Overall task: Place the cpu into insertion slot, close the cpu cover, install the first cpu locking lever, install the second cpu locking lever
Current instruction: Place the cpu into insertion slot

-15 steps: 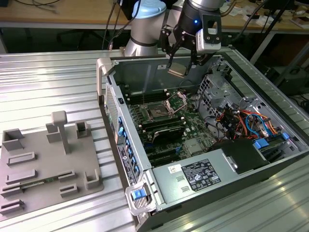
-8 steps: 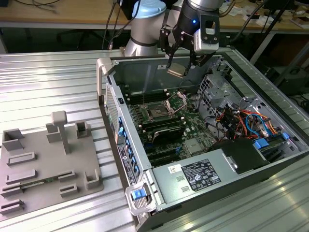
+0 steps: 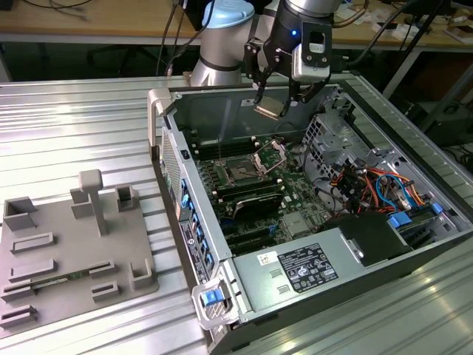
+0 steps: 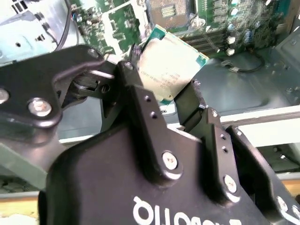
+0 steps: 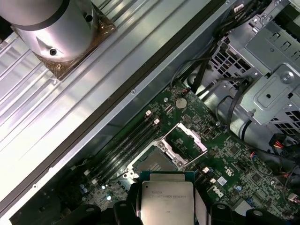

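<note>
My gripper [image 3: 275, 102] hangs above the open computer case [image 3: 168, 148], shut on the cpu [image 3: 267, 111], a flat square chip with a dull silver top and green edge. In the second wrist view the cpu [image 4: 171, 63] [image 5: 168, 199] looks tilted between the black fingers [image 4: 131, 89]. Below it on the green motherboard lies the insertion slot [image 3: 240, 172] [image 5: 152, 161] [image 4: 171, 11], with nothing in it. The cpu cover [image 3: 272, 154] [image 5: 187, 140], a thin silver frame, stands swung up beside the slot. The chip is well clear of the board.
Long black memory slots [image 5: 126, 145] run beside the socket. A metal drive cage [image 3: 336, 137], coloured cables [image 3: 377, 185] and a power supply [image 3: 303, 270] crowd the exterior view's right. A grey fixture plate [image 3: 74, 251] lies on the ribbed table at the exterior view's left.
</note>
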Available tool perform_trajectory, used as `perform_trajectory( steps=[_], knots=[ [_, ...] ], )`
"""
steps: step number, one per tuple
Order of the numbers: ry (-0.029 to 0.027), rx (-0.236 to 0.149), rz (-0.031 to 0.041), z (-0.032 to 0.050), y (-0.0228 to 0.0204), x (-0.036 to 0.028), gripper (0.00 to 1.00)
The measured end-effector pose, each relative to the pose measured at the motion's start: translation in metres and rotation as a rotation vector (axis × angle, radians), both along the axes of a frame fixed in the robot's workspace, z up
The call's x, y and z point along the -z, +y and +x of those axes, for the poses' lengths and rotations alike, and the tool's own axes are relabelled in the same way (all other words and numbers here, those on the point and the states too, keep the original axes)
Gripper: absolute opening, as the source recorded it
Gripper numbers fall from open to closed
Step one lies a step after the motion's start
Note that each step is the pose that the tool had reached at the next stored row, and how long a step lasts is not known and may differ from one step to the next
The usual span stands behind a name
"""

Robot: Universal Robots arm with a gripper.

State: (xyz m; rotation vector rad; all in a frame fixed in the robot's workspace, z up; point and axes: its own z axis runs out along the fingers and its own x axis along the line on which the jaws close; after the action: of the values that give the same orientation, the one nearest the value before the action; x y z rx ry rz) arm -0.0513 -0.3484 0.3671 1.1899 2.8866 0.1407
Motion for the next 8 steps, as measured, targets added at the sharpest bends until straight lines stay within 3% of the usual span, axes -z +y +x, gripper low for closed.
perform_trajectory(
  steps=[8],
  knots=[
    [0.0,0.081,0.0,-0.0017,0.0,0.0005,0.55]
  ],
)
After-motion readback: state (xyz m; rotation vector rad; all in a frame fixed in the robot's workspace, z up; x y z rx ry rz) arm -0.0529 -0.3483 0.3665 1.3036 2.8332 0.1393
